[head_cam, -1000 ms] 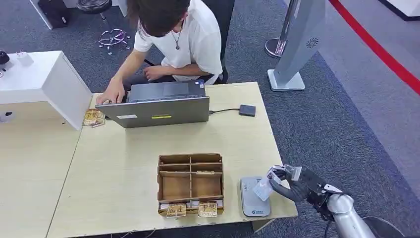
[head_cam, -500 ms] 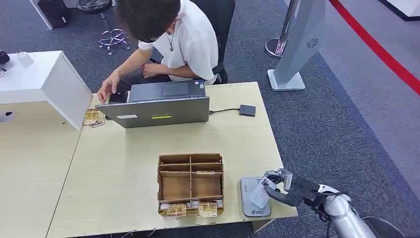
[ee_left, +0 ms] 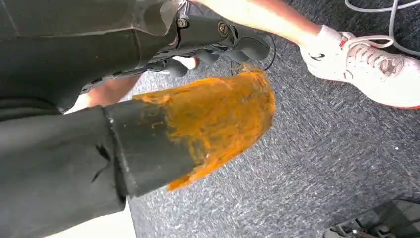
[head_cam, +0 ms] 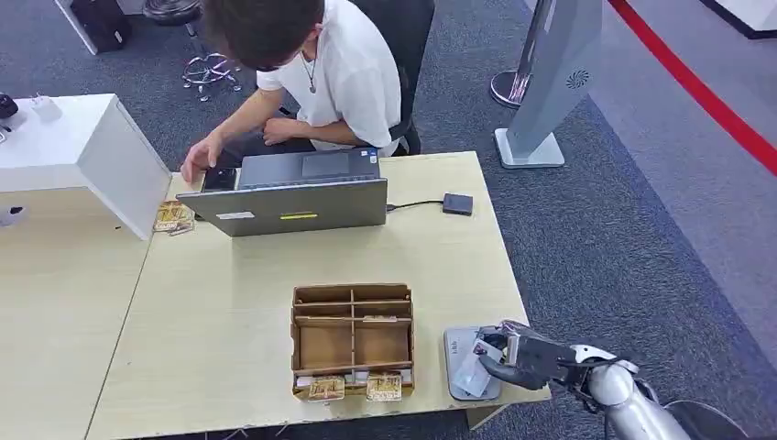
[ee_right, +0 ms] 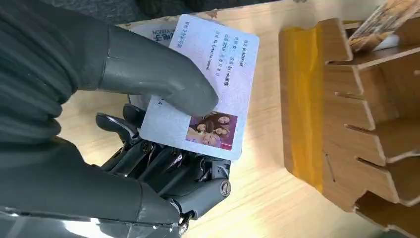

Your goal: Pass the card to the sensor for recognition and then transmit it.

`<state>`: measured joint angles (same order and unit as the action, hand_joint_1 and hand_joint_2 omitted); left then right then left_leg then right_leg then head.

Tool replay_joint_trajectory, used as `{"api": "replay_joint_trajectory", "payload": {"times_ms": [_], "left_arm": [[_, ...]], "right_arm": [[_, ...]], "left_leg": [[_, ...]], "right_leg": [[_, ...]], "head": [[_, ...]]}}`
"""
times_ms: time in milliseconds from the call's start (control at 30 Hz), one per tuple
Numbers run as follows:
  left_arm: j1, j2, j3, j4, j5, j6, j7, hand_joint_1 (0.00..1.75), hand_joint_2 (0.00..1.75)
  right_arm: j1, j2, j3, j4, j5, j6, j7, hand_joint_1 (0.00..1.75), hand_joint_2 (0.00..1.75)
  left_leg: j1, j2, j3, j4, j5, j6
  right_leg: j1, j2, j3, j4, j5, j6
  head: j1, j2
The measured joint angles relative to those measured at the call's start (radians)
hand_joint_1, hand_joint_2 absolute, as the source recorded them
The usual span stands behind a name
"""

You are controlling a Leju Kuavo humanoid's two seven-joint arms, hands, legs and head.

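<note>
My right hand (head_cam: 519, 359) reaches over the table's front right corner and pinches a pale ID card (head_cam: 474, 370) just above the flat grey sensor pad (head_cam: 458, 348). In the right wrist view the card (ee_right: 208, 89), with printed text and a small photo, sits between the thick thumb (ee_right: 153, 69) and the dark fingers (ee_right: 163, 168) beneath it. A corner of the sensor (ee_right: 154, 30) peeks out behind the card. My left hand (ee_left: 218, 39) hangs over grey carpet, its dark fingers loosely apart and holding nothing.
A wooden divided box (head_cam: 353, 339) with cards in its front slots stands left of the sensor, close to the card (ee_right: 346, 109). Farther back sit a laptop (head_cam: 293, 197), a person working at it, and a small black box on a cable (head_cam: 457, 203).
My right hand has sunk and slid left with the card, from above the table edge down close over the sensor pad. The person has shifted a hand beside the laptop.
</note>
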<state>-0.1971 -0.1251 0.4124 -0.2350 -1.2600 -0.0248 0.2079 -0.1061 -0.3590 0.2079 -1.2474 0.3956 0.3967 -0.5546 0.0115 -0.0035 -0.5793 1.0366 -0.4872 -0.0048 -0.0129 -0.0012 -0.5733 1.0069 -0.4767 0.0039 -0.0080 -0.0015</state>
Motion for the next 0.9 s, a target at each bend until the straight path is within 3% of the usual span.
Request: {"api": "replay_joint_trajectory", "payload": {"times_ms": [600,900], "left_arm": [[-0.005,0.000,-0.042,0.000,-0.044,-0.028,0.000,0.00,0.00],[-0.005,0.000,-0.058,0.000,-0.063,-0.032,0.000,0.00,0.00]], "right_arm": [[-0.049,0.004,0.086,0.016,0.072,-0.146,0.071,1.75,1.75],[-0.070,0.007,0.108,0.039,0.169,-0.247,0.133,1.75,1.75]], "left_leg": [[0.000,0.000,0.000,0.000,0.000,0.000],[0.000,0.000,0.000,0.000,0.000,0.000]], "right_leg": [[0.000,0.000,0.000,0.000,0.000,0.000],[0.000,0.000,0.000,0.000,0.000,0.000]], "head": [[0.000,0.000],[0.000,0.000]]}}
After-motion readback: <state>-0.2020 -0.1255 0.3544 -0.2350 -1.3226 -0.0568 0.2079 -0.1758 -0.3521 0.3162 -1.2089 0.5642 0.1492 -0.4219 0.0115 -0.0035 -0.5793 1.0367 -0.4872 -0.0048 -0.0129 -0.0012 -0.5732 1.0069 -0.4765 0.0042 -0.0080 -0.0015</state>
